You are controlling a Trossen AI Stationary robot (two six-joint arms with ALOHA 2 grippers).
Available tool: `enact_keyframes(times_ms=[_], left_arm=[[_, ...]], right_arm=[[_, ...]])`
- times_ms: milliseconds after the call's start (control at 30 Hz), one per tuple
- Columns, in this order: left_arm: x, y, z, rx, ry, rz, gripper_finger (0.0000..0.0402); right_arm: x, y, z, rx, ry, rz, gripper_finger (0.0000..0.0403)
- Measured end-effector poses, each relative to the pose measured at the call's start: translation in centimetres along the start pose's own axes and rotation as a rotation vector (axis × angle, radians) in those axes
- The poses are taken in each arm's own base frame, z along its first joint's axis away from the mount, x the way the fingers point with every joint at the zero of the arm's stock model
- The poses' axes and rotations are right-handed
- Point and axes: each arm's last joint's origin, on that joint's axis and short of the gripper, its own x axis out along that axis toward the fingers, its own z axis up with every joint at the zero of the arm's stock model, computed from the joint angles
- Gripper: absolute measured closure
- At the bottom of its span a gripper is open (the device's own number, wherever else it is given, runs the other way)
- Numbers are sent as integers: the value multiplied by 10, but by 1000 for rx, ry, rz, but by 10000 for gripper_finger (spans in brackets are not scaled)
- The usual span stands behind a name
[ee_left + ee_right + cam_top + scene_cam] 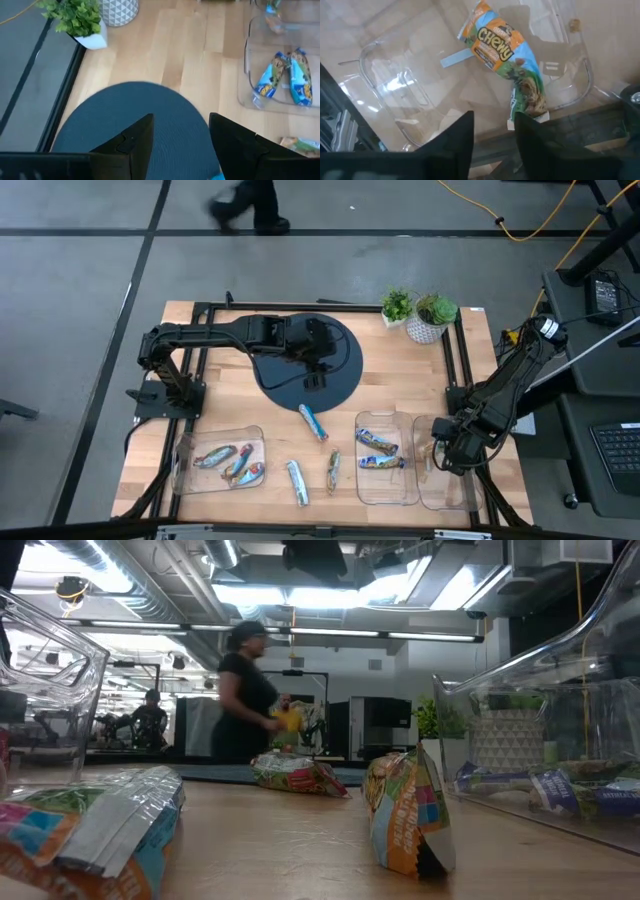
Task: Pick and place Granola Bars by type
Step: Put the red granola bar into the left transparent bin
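Nearest, three bars (232, 463) lie in the left tray (180, 470), three loose bars (297, 482) on the tabletop (400, 380). Two bars (377, 442) fill the middle-right tray (388, 492). Right end effector (437, 450), fingers parted, hangs over the rightmost tray (385, 75), one bar (507, 62) inside. Farther, left end effector (312, 380), open, hovers above the mat (340, 370).

From above I see my table (250, 415) in even, soft light with weak shadows, while the low view is dim, its ceiling lamps (330, 588) glaring at twelve o'clock and the nearest wrapper (90, 830) at seven o'clock blurred.
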Motion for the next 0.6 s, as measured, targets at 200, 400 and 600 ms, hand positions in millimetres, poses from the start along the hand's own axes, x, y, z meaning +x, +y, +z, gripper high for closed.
enact_keyframes(times_ms=[200,400,600], left_arm=[[-1,-3,-7,66,76,-85,219],[-3,-14,-14,103,136,-169,219],[11,-39,-21,204,206,-213,221]], right_arm=[[-4,1,1,-4,-32,-5,244],[-18,6,2,-59,-87,-14,256],[-35,14,5,-188,-183,2,269]])
